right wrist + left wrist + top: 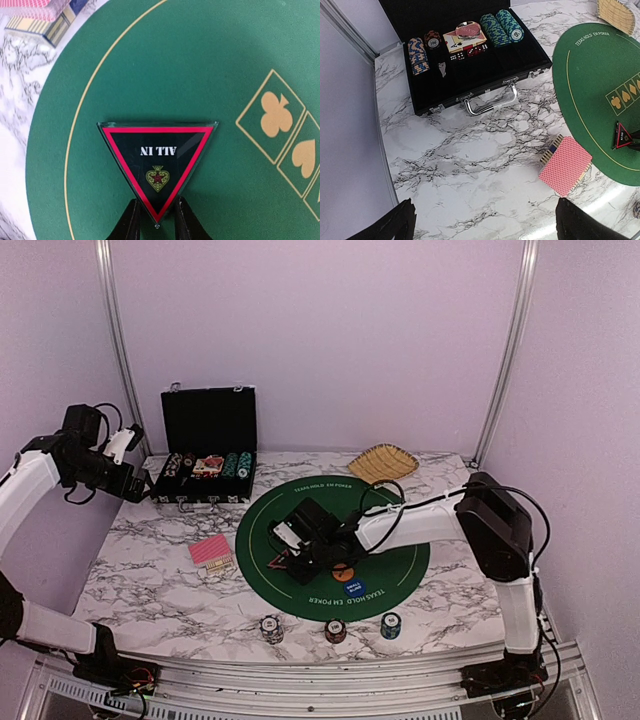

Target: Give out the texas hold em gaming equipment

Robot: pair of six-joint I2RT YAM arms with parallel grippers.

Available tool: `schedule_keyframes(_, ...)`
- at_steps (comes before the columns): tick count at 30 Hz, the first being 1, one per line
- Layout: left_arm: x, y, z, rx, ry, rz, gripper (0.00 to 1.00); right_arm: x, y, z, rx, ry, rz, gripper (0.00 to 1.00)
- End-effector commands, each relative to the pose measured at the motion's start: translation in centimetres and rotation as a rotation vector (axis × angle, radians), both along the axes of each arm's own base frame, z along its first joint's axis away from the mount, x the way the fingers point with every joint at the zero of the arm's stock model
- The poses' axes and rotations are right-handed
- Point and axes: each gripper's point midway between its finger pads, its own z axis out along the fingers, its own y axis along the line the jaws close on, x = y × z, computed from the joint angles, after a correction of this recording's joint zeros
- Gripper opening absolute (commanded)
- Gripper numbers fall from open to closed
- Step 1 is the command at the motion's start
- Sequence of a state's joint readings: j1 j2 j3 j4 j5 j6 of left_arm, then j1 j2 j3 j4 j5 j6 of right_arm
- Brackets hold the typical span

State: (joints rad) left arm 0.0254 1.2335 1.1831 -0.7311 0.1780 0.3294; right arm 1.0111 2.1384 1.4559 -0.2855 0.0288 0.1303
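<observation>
Top view first. The right gripper [297, 562] is down on the green mat [400, 545], with the triangular marker [284, 562] right at its fingertips. Back along its wrist side lie the blue button [352, 561] and the orange button [343, 573], close enough that a sloppy swing could nudge them. The card deck [211, 551] sits out past the fingertips, just off the mat on the marble. The chip stacks [271, 628] are lined up well clear of the hand. The basket [383, 462] is way off at the back.

Left wrist view: the left gripper [485, 225] has its jaws spread wide with nothing between them. The open case [485, 95] is ahead of it, the card deck [566, 165] ahead and to its right. At the far right edge the triangular marker [622, 136] looks tipped up off the felt, though that's hard to call from this angle.

Right wrist view: the right gripper [156, 222] is closed on the nearest corner of the triangular marker [157, 160], one finger on each slanted edge. It reads "ALL IN" and looks like thin glossy plastic. So probably light and stiff, but slick, and held only by a tapering tip it could pivot or squirt out. A hold further up the edges would likely be steadier. The mat directly ahead of the fingers is bare, and the card deck [40, 15] is far ahead to their left.
</observation>
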Motion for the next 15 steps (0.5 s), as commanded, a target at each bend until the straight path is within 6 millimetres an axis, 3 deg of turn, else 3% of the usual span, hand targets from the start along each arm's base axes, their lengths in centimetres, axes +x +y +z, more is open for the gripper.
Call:
schedule_keyframes(1,0.0,0.1,0.6,0.002,0.005,0.002,0.99,1.5,2.5,-0.4,0.031,-0.023,-0.035,0.24)
schedule_keyframes(7,-0.2,0.1,0.7,0.004,0.006,0.003,0.99,3.1,5.1,-0.8,0.049,-0.012,-0.061,0.23)
schedule_keyframes(12,-0.7,-0.2,0.8,-0.004,0.008,-0.011,0.99,4.2,5.7,1.2,0.072,-0.056,-0.087,0.25)
schedule_keyframes(15,-0.9,-0.3,0.7,-0.007,0.014,-0.023,0.99,4.3,4.9,3.4,0.089,-0.085,-0.103,0.34)
